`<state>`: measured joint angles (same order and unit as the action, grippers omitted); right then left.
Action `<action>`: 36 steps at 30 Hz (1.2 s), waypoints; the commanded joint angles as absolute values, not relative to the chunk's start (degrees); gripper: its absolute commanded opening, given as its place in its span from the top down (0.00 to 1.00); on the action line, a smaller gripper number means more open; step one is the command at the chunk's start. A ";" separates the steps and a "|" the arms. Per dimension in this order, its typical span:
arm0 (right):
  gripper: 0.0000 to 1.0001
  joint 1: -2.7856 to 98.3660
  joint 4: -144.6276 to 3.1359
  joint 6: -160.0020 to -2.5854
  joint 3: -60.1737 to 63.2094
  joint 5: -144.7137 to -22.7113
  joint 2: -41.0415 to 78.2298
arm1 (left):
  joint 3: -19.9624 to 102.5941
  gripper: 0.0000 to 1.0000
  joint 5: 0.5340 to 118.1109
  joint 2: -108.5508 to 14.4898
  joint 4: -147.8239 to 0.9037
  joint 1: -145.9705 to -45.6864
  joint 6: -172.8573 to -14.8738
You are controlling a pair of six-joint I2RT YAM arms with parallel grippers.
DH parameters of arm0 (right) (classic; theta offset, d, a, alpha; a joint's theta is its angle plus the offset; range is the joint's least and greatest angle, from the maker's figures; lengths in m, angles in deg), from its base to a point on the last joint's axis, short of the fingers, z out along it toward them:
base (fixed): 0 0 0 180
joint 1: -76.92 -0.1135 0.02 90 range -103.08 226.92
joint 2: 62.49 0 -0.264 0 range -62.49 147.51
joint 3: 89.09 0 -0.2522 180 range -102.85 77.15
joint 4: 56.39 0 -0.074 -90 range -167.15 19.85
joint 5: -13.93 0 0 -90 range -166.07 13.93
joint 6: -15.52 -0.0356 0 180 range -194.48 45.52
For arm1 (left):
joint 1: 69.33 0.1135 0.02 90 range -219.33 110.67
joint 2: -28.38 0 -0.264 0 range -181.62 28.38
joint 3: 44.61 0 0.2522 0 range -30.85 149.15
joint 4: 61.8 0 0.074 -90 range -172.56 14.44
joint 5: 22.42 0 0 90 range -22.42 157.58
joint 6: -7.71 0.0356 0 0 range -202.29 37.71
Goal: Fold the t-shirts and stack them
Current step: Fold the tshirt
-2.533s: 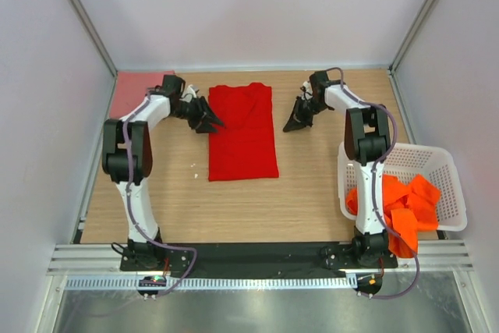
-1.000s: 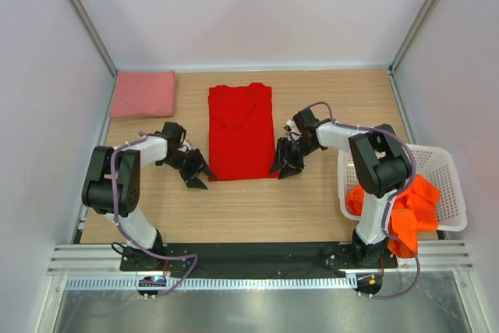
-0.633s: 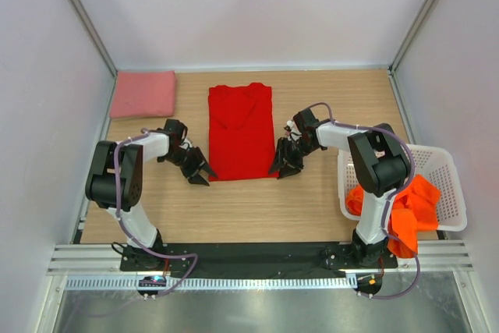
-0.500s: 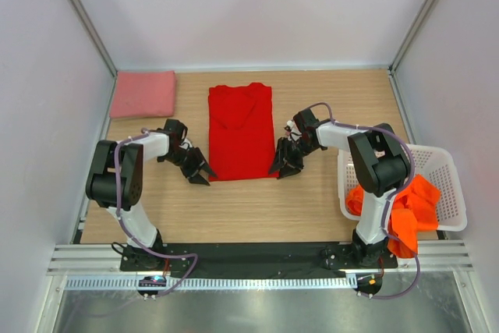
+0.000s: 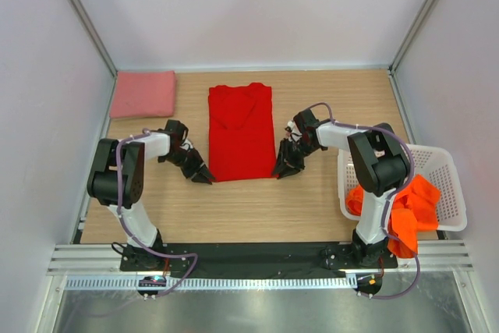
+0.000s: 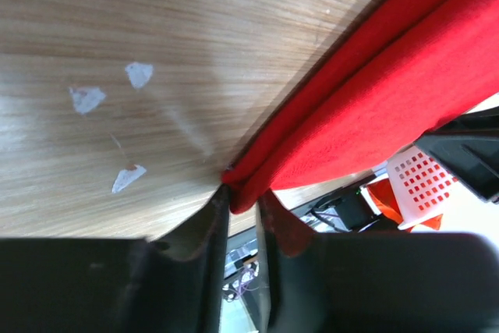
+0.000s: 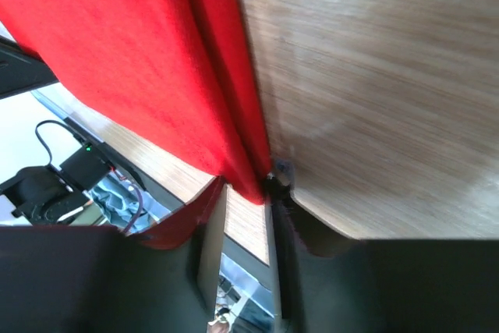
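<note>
- Two hem corners of the red t-shirt (image 5: 242, 130) are clamped, one each by the left gripper (image 5: 201, 176) and right gripper (image 5: 282, 169).
- Paired corner grips likely suit folding the hem away evenly.

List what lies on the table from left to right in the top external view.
Folded salmon pink cloth t-shirt, left gripper, bright red cloth t-shirt, right gripper, white plastic lattice basket.
</note>
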<state>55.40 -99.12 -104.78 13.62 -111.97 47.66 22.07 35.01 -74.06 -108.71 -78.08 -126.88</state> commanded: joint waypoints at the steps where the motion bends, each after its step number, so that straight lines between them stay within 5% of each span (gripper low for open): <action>1: 0.74 55.73 -100.12 -103.31 13.26 -108.41 49.04 | 21.88 0.82 40.07 -76.56 -106.06 -78.91 -124.47; 5: 0.85 55.74 -99.07 -103.48 13.87 -108.94 49.40 | 22.32 0.99 40.16 -77.18 -105.89 -79.70 -123.68; 9: 0.98 55.56 -98.28 -103.83 15.45 -108.86 48.96 | 21.09 1.00 40.16 -76.39 -105.97 -80.49 -123.95; 31: 0.98 54.24 -94.68 -104.27 32.93 -109.11 34.72 | 6.86 1.00 42.89 -60.84 -108.70 -83.39 -126.32; 33: 0.94 54.24 -93.71 -104.62 33.47 -109.21 33.93 | 5.80 0.93 43.15 -59.52 -108.70 -83.39 -126.41; 34: 0.90 54.33 -93.62 -104.80 33.64 -109.12 33.58 | 5.62 0.79 43.32 -59.17 -108.70 -83.39 -126.76; 36: 0.80 54.33 -93.44 -105.33 33.56 -109.03 32.97 | 5.71 0.69 43.33 -57.85 -108.61 -83.48 -127.11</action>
